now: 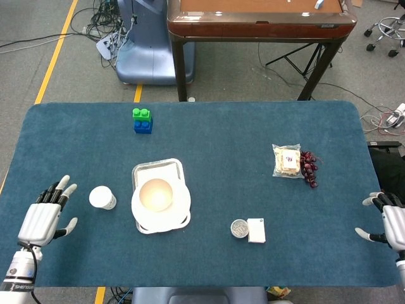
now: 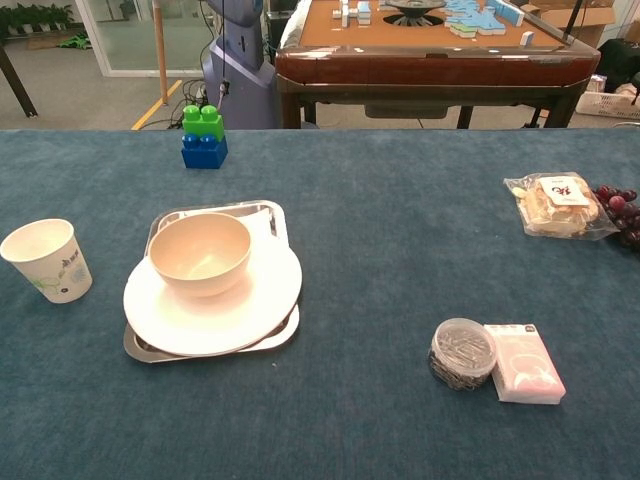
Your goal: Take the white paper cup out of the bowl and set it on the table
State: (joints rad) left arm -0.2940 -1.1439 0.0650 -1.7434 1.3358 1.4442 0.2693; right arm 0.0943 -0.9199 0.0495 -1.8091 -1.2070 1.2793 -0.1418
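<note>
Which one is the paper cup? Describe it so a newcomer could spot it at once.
Start at the white plate holding the beige bowl on the blue table. Just left of it, the white paper cup stands upright by itself on the cloth. It is the only tall, open-topped white item there.
</note>
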